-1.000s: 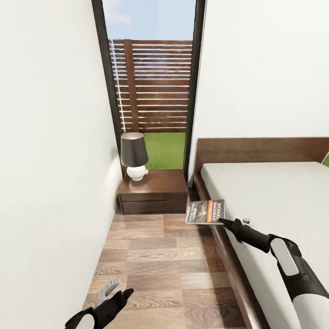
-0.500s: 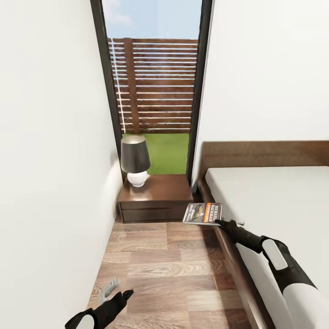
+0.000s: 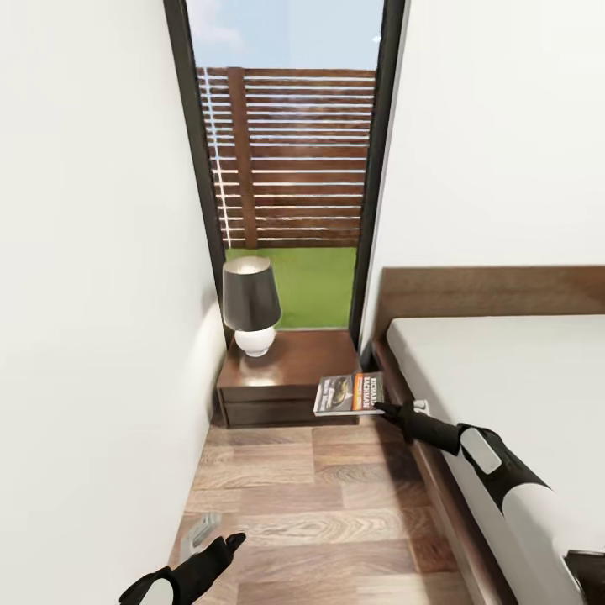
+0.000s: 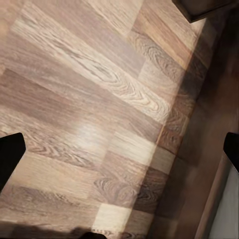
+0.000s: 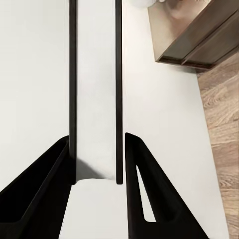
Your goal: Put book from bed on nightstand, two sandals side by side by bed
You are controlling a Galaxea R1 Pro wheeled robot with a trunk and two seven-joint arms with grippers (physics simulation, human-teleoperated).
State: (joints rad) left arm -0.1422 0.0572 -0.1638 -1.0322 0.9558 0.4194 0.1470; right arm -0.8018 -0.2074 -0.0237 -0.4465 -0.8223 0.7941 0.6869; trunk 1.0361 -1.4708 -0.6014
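The right hand (image 3: 388, 410) is clamped on one edge of the book (image 3: 349, 394), holding it flat and cover-up in the middle of the head view, out over the wood floor (image 3: 336, 496). The book hangs just at the front right corner of the nightstand (image 3: 290, 374), apparently so it can be slid onto the cabinet's free top without tipping. In the right wrist view the two dark fingers (image 5: 144, 199) press on either side of the book's thin edge, which is why it appears there as a narrow pale strip between two dark lines.

The lamp (image 3: 249, 304) stands on the nightstand's left rear part, so the right front part is the sensible landing spot. The bed (image 3: 504, 370) lies at the right of the frame, its frame edge just beside the extended right arm.

The left hand (image 3: 220, 550) hangs low at the lower left, over bare floor, its fingers (image 4: 10, 154) apart and holding nothing, probably kept out of the way. The window (image 3: 286, 160) fills the upper centre. The sandals remain to be dealt with.
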